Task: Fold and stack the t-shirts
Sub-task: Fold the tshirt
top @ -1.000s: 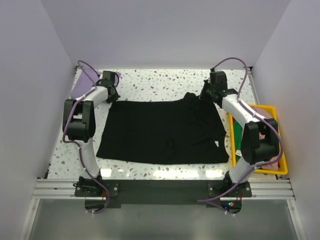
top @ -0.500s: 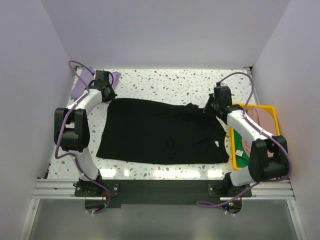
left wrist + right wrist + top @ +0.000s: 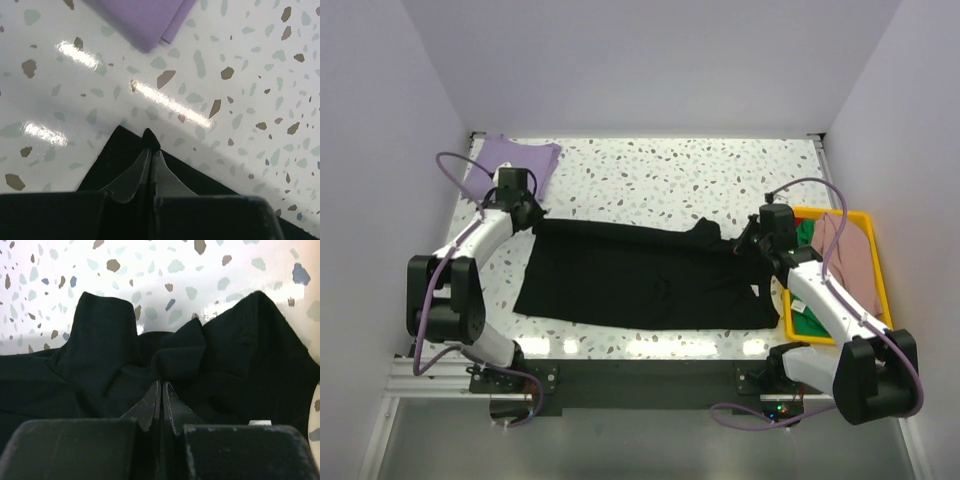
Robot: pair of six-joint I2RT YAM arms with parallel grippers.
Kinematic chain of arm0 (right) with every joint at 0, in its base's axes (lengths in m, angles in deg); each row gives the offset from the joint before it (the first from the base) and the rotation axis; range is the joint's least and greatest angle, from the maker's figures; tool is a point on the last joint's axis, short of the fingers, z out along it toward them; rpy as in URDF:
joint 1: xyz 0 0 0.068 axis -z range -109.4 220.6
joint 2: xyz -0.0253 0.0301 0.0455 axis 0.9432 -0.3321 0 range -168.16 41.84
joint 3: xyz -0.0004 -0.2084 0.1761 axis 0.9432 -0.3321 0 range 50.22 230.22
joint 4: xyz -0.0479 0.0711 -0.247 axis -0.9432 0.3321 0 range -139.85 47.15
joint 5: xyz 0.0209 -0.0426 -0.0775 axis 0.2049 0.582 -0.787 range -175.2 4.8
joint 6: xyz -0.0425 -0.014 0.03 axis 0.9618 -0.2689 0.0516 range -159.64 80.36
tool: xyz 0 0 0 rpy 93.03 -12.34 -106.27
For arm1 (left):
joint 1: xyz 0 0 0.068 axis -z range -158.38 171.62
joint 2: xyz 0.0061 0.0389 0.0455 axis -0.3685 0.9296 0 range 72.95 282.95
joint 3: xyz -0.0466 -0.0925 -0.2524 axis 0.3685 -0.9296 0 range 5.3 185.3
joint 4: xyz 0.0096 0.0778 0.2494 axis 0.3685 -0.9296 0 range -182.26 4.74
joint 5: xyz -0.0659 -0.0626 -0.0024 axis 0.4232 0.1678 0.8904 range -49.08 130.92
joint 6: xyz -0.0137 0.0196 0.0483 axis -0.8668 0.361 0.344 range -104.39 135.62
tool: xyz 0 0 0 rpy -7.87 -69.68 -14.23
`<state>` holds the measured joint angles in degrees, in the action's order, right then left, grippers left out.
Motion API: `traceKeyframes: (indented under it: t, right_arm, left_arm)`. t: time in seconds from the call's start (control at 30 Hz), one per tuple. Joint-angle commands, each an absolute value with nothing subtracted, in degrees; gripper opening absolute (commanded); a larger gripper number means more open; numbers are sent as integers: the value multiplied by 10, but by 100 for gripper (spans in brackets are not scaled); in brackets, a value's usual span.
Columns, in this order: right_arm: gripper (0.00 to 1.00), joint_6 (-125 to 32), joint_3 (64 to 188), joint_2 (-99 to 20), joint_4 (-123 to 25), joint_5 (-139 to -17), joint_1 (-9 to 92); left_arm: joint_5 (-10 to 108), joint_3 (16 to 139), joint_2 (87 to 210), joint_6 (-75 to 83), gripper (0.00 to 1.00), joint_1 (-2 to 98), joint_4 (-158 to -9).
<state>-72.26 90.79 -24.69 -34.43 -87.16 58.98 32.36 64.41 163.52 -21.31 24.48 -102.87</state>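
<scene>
A black t-shirt [image 3: 640,275] lies spread across the middle of the table, its far edge pulled toward the near side. My left gripper [image 3: 528,212] is shut on its far-left corner [image 3: 148,142]. My right gripper [image 3: 752,243] is shut on its bunched far-right part [image 3: 175,357]. A folded lavender-purple t-shirt [image 3: 510,160] lies at the far left corner, and its edge shows in the left wrist view [image 3: 145,22]. A dusty pink t-shirt [image 3: 850,255] and a green one [image 3: 805,300] lie in the bin.
A yellow plastic bin [image 3: 881,300] stands at the right edge, beside my right arm. The speckled white tabletop [image 3: 650,175] is bounded by pale walls at the back and sides.
Both grippers have drawn back toward the near side, pulling the black t-shirt's far edge with them. The lavender t-shirt is now uncovered at the far left.
</scene>
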Motion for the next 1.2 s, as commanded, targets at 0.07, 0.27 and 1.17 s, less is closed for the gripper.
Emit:
traceKeyframes:
  t: [0.07, 0.27, 1.17]
  right_arm:
    - [0, -751, 864, -189, -346, -853, 587]
    - [15, -766, 809, -151, -353, -832, 588]
    - [65, -701, 1030, -383, -327, -992, 461]
  left_arm:
    - [311, 578, 1558, -253, 0, 236, -990]
    - [322, 489, 1500, -293, 0, 234, -965]
    - [450, 465, 1413, -230, 40, 216, -968]
